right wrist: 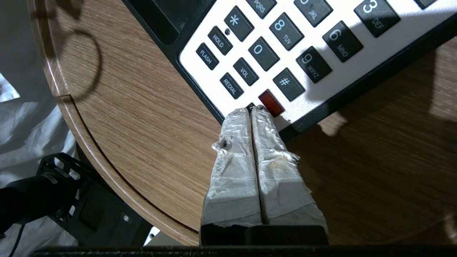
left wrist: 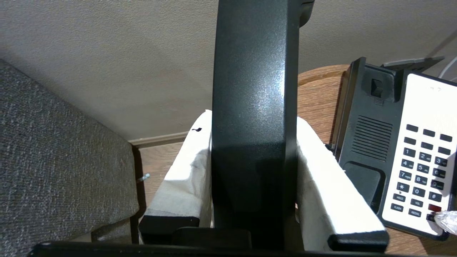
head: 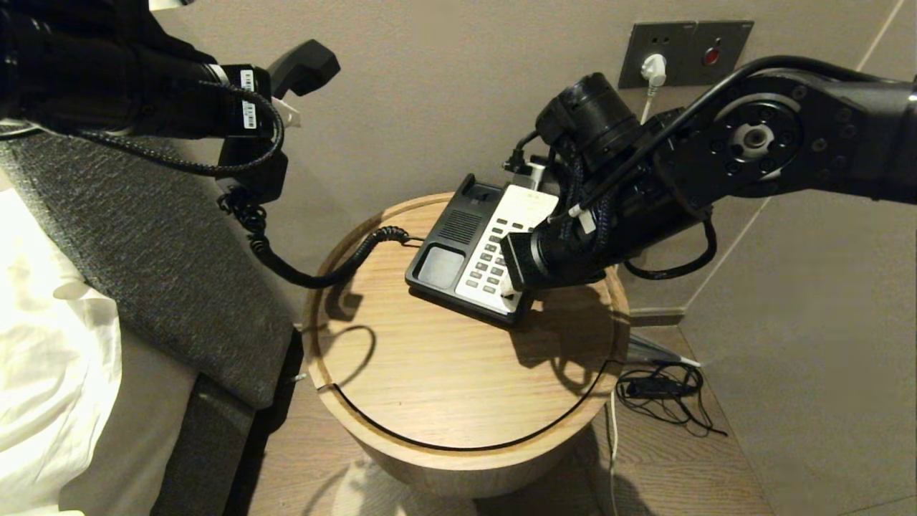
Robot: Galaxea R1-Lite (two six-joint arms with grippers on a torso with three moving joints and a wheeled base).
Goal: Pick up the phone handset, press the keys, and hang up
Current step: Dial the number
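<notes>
The black handset [head: 304, 66] is held up high at the left, near the wall, by my left gripper [head: 276, 107], which is shut on its middle [left wrist: 254, 107]. Its coiled cord [head: 315, 269] hangs down to the phone base [head: 448, 247] on the round wooden table [head: 444, 373]. The base has a white keypad panel [head: 501, 244] with dark keys. My right gripper [head: 510, 287] is shut. Its wrapped fingertips [right wrist: 246, 117] press together on the near corner of the keypad, on a small dark key beside the red key [right wrist: 271, 102], below the # key [right wrist: 288, 84].
A grey upholstered headboard [head: 165, 265] and white bedding [head: 50, 358] are at the left. A wall socket plate with a white plug [head: 653, 69] is behind the table. Loose black cables [head: 663, 390] lie on the floor at the right.
</notes>
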